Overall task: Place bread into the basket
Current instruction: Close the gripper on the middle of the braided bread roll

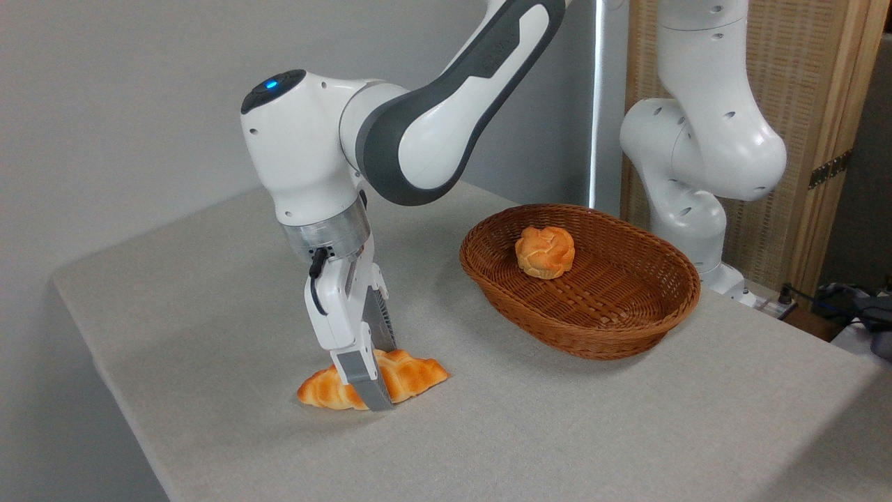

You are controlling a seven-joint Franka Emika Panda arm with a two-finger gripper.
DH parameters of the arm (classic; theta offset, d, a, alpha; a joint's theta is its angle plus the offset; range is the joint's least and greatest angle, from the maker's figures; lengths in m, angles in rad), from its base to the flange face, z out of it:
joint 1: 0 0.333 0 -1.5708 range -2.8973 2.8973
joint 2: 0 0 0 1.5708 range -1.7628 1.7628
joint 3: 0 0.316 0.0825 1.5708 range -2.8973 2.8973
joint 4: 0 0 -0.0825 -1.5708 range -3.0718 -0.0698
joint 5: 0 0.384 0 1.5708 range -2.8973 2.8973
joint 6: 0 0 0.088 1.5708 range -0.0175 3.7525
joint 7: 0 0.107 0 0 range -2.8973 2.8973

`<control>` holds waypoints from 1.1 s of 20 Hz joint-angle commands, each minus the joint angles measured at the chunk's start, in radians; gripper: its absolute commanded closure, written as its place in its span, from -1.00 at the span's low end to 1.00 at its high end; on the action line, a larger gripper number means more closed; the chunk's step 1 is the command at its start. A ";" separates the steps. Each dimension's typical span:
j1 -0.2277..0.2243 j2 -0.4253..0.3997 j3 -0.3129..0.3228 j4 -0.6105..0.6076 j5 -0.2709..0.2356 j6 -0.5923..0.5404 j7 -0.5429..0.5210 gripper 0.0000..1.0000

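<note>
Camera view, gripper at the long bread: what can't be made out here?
- Middle of the bread: covered by the near finger of the gripper.
- Far finger's tip: behind the bread, so contact is unclear.
- Basket floor on the near side: hidden by its own rim.
- Arm's upper links: cut off by the top edge.

Open worktop (529, 432) extends between the bread (411, 373) and the basket (592, 335); no object lies in this lane. The gripper (376, 376) straddles the bread at its middle, one finger on the near side, one behind, so the loaf's two tapered ends remain exposed. Inside the basket, a round roll (545, 252) occupies the rear left portion; the centre and right of the basket floor are bare. The raised braided rim forms a barrier along the approach side. The arm's base column (690, 209) stands close behind the basket's right end.
</note>
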State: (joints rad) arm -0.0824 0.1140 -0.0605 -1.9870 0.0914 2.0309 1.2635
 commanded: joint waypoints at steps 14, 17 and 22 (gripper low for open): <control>-0.011 0.012 -0.042 0.008 0.004 0.065 -0.065 0.37; -0.011 0.010 -0.039 0.011 0.004 0.065 -0.065 0.37; -0.005 -0.048 -0.028 0.053 -0.030 0.028 -0.065 0.36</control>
State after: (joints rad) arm -0.0870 0.1155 -0.0988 -1.9512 0.0907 2.0721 1.2126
